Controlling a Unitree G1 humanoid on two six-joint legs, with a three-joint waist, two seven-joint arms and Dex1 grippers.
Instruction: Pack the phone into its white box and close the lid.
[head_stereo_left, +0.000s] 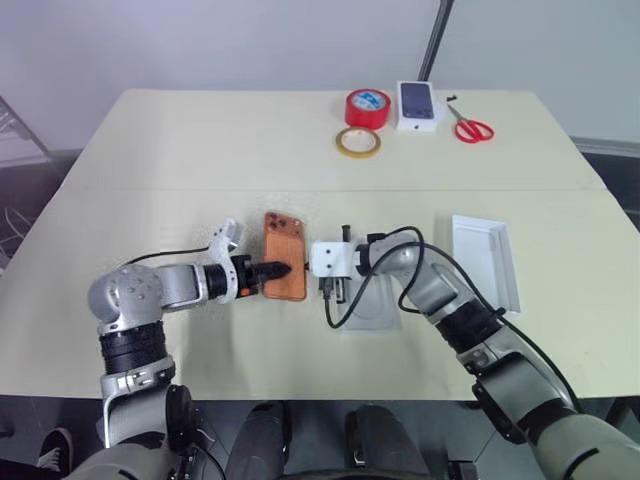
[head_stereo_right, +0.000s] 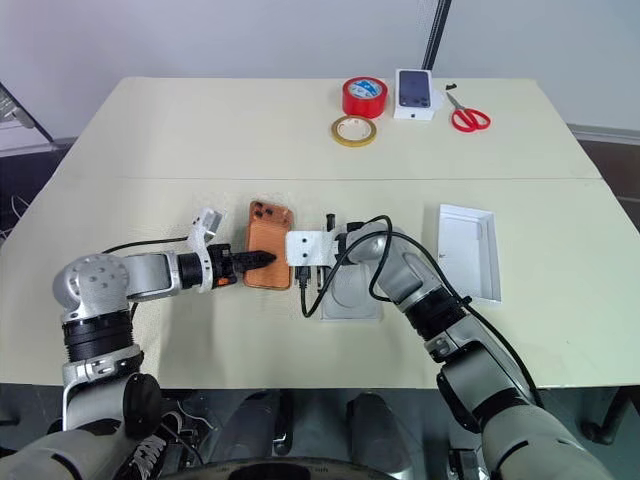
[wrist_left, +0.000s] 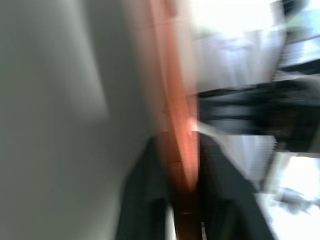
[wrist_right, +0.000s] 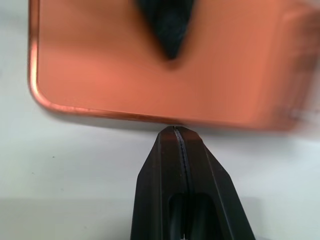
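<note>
The orange-copper phone (head_stereo_left: 284, 252) lies back up, just left of the table's middle. My left gripper (head_stereo_left: 279, 268) comes in from the left and is shut on the phone's left long edge, one finger (wrist_right: 167, 25) on its back and the edge (wrist_left: 175, 90) between both. My right gripper (wrist_right: 176, 131) is shut and empty, its tips at the phone's right long edge (wrist_right: 150, 117). The lid (head_stereo_left: 487, 258), plain white with a low rim, lies open side up to the right. A pale flat piece (head_stereo_left: 368, 312) with a rounded recess lies under my right forearm. I cannot tell whether the white box is beneath it.
At the back of the table stand a red tape roll (head_stereo_left: 367, 107), a yellowish tape ring (head_stereo_left: 357, 142), a white box with a dark phone picture (head_stereo_left: 418, 105) and red scissors (head_stereo_left: 472, 128). A black cable (head_stereo_left: 338, 305) loops off my right wrist over the pale piece.
</note>
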